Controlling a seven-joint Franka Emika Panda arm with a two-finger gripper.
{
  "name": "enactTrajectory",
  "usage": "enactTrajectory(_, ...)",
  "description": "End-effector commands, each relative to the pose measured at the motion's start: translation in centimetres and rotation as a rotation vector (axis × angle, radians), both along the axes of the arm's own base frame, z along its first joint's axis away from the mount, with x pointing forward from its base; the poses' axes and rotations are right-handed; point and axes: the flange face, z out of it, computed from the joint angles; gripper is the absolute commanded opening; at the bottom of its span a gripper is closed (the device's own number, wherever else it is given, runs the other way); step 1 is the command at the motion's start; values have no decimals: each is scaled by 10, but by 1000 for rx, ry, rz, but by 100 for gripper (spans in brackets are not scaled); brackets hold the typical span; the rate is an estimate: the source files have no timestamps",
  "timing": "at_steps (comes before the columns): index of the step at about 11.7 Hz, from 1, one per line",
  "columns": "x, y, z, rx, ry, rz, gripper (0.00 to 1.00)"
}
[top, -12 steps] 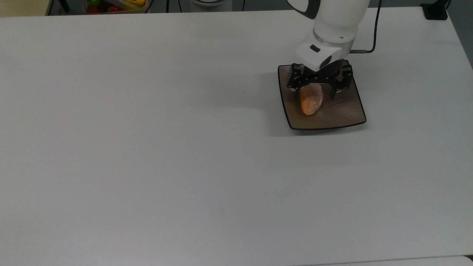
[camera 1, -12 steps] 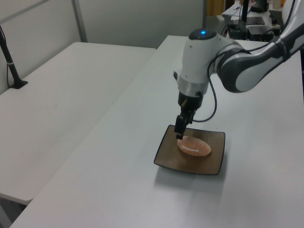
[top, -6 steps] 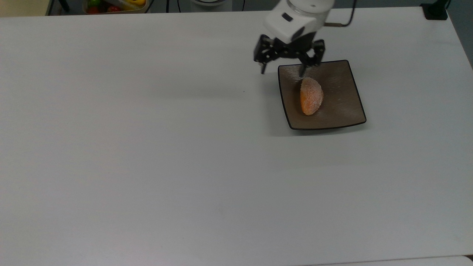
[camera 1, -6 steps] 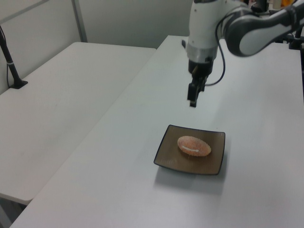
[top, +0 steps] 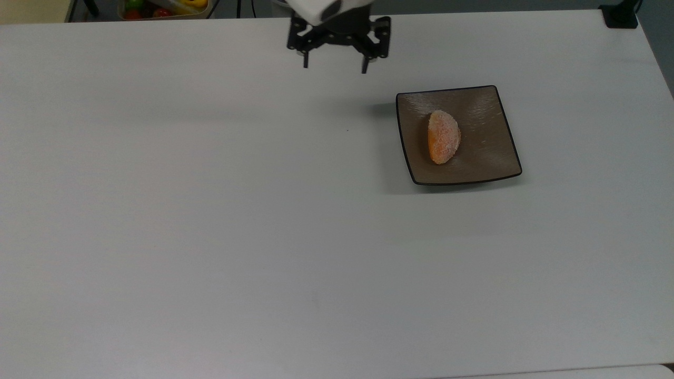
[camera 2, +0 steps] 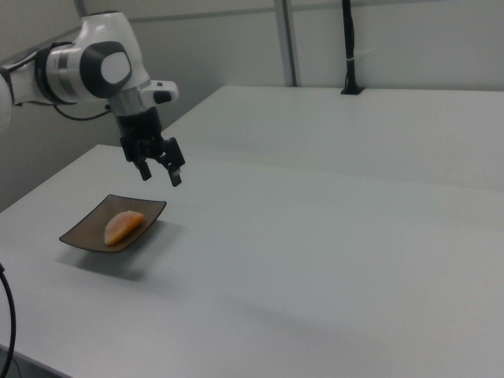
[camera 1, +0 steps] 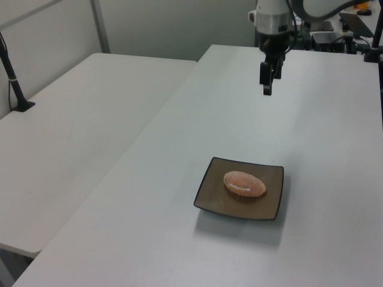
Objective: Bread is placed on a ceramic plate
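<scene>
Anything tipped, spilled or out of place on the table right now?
Nothing stands out. The bread lies inside the plate, the plate sits flat on the table, and the open gripper hangs clear of both.

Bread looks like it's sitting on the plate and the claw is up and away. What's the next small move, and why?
Probably none beyond holding the claw where it is, or easing it a little farther off. The bread lies flat on the brown square ceramic plate, well inside its rim, and the claw is open, empty and clear of both. Going back down would only risk nudging the bread.
</scene>
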Motion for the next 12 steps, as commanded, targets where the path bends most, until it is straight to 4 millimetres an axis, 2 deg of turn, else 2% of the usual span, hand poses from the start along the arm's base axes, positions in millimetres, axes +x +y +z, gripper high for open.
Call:
enactTrajectory(1, -5, -47, 3, 49, 15, -11, 100)
enactTrajectory(3, -4, -65, -8, 45, 25, -37, 100)
enactTrajectory(4, 0, -72, -4, 49, -12, -48, 100)
enactTrajectory(7, 0, -79, -14, 40, -55, -44, 100)
enactTrajectory(12, 1, -88, -15, 38, -53, -39, 100)
